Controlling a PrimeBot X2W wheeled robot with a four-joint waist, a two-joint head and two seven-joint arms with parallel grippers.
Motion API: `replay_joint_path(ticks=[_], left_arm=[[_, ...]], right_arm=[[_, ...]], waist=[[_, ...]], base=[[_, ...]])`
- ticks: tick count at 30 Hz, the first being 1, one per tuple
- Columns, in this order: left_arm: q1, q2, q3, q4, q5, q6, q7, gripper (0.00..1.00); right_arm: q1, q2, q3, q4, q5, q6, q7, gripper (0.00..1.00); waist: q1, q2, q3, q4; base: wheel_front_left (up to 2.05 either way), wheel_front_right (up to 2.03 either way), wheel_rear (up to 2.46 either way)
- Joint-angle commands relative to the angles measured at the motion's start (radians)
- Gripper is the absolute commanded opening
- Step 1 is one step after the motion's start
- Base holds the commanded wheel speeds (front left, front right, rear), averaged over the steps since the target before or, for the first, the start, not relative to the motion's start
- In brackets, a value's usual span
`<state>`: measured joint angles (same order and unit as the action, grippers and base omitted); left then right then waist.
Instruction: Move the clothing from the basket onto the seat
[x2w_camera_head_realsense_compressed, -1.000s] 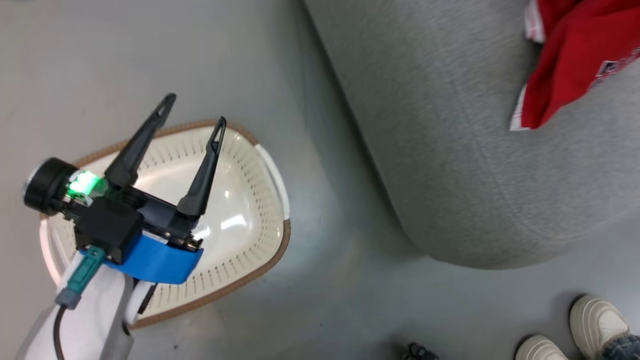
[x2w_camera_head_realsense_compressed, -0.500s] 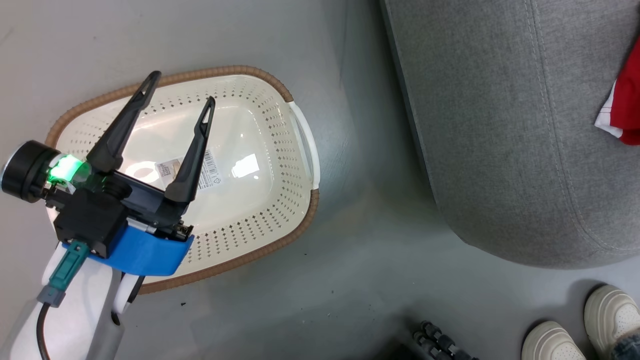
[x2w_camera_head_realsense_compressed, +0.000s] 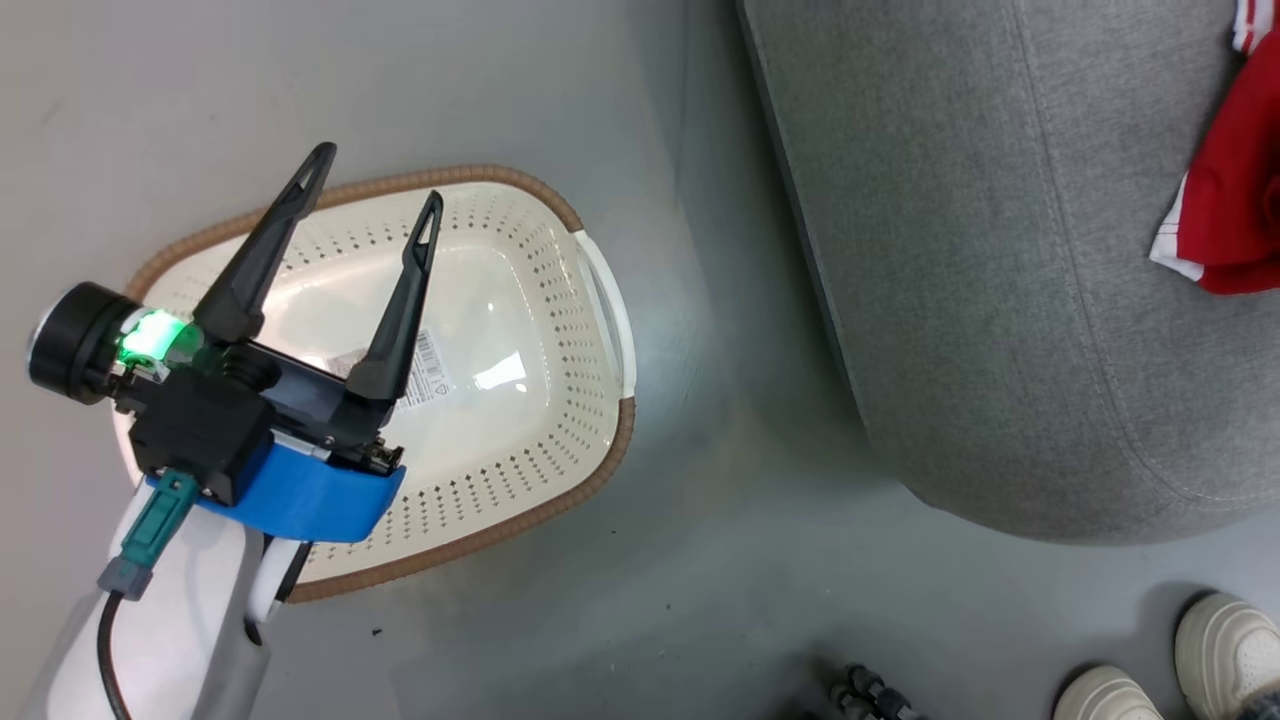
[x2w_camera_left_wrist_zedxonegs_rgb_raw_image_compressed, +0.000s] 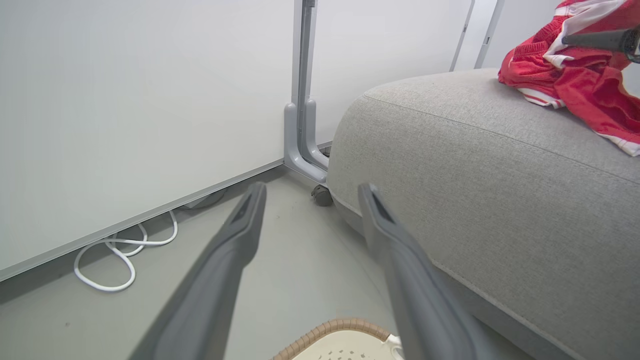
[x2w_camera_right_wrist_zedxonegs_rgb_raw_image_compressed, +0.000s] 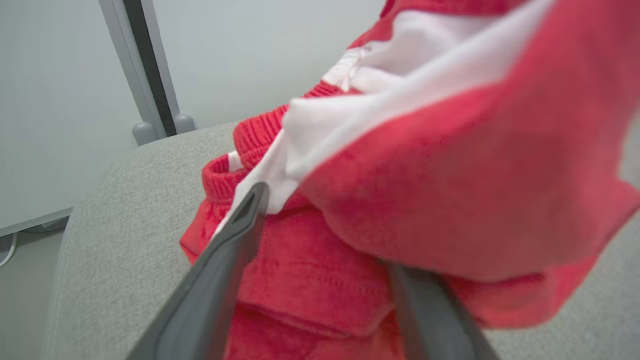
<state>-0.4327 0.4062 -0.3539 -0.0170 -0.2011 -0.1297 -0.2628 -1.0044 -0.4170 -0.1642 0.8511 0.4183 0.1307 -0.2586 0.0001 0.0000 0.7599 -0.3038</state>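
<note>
The red clothing (x2w_camera_head_realsense_compressed: 1225, 220) with white trim lies bunched on the light grey seat (x2w_camera_head_realsense_compressed: 950, 250), at the head view's right edge. The cream basket (x2w_camera_head_realsense_compressed: 600, 470) stands on the floor to the left of the seat; inside it I see a label (x2w_camera_head_realsense_compressed: 425, 365) and no cloth. My left gripper (x2w_camera_head_realsense_compressed: 376, 185) hangs open above the basket, holding nothing. In the left wrist view it (x2w_camera_left_wrist_zedxonegs_rgb_raw_image_compressed: 312, 192) points past the seat's left side toward the floor. My right gripper (x2w_camera_right_wrist_zedxonegs_rgb_raw_image_compressed: 325, 235) stands open in the clothing (x2w_camera_right_wrist_zedxonegs_rgb_raw_image_compressed: 450, 175), whose red fold drapes over one finger.
A person's white shoes (x2w_camera_head_realsense_compressed: 1225, 640) stand on the grey floor at the lower right, near the seat's corner. A white panel on a grey castor post (x2w_camera_left_wrist_zedxonegs_rgb_raw_image_compressed: 302, 100) stands behind the seat. A white cable (x2w_camera_left_wrist_zedxonegs_rgb_raw_image_compressed: 120, 250) loops along the panel's foot.
The head camera has swung, so the whole picture has shifted. My left gripper stays open over the basket. The clothing stays on the seat.
</note>
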Motion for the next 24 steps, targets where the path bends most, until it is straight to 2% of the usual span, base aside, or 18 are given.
replay_joint_path(ticks=[1,6,14,20,24], left_arm=[[-0.009,-0.006,0.005,0.005,0.002,-0.001,-0.003,1.00],[0.017,-0.054,0.014,0.031,-0.014,-0.001,-0.003,1.00],[0.092,-0.154,0.061,0.096,-0.044,-0.001,-0.003,1.00],[0.174,-0.233,0.132,0.144,-0.054,-0.001,-0.003,1.00],[0.228,-0.261,0.160,0.188,-0.063,-0.001,-0.003,1.00]], right_arm=[[0.021,0.005,0.007,-0.001,-0.005,0.000,-0.007,1.00],[0.078,0.009,0.029,-0.012,-0.026,0.000,-0.008,1.00],[0.219,0.019,0.051,-0.074,-0.070,0.000,-0.008,1.00],[0.367,0.065,0.034,-0.170,-0.115,0.000,-0.008,1.00],[0.476,0.106,0.036,-0.244,-0.149,0.000,-0.001,1.00]], waist=[[-0.0001,0.0000,-0.018,0.004],[-0.0001,0.0000,-0.092,0.021],[-0.0001,0.0000,-0.268,0.075],[-0.0001,0.0000,-0.403,0.130],[-0.0001,0.0000,-0.491,0.165]], base=[[0.00,0.00,0.00],[0.00,0.00,0.00],[0.00,0.00,0.00],[0.00,0.00,0.00],[0.00,0.00,0.00]])
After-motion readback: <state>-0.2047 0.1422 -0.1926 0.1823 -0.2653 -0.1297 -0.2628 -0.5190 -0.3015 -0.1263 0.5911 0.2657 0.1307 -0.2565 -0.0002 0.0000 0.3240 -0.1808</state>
